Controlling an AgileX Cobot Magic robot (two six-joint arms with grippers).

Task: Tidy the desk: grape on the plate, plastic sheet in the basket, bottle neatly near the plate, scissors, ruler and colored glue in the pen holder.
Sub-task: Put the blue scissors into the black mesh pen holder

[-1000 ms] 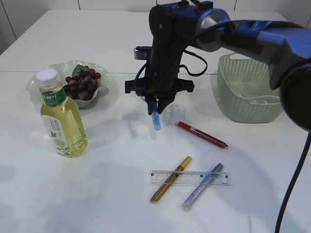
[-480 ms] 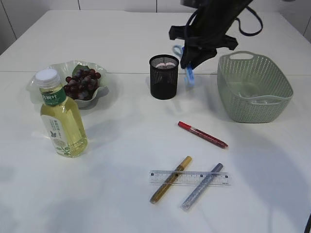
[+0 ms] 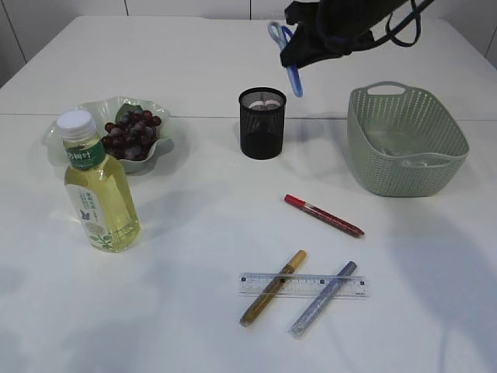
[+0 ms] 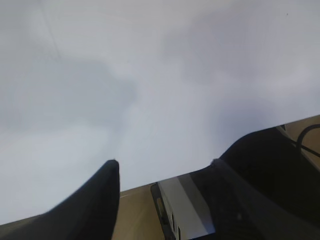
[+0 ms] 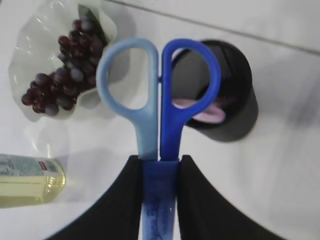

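- White worktop [image 3: 178,233] is being used for the tidying, and it is being seen from a slant.
- The scissors [image 3: 289,61] are being held up in the air by the right gripper [image 5: 159,172], above and a little to the right of the pen holder [image 3: 262,123].
- The fingers [image 5: 125,200] of the right gripper are being kept closed on the blade end of the scissors, as is being shown in the right wrist view.
- The scissors are being held close to upright in the exterior view, a little tilted. The long axis is running from the handle loops at the top left down to the blue sheathed end at the lower right.
- The scissors are not yet being put in the pen holder, so this step is judged to be only partly done.
- The grape [image 3: 130,130] is already being kept on the plate [image 3: 92,109].
- The bottle [image 3: 97,186] is being left standing upright near the plate, in front of it.
- Something pale is being seen in the bottom of the basket [image 3: 404,140]. Whether it is the plastic sheet cannot be told.
- The ruler [image 3: 303,285] is being left flat on the worktop. A gold glue [image 3: 272,287] and a silver glue [image 3: 322,299] are being left lying across it.
- The red glue [image 3: 322,215] is being left on the worktop, apart from the others.
- The left gripper [image 4: 160,180] is being seen only partly in the left wrist view. Its fingers are being kept apart, with nothing between them.
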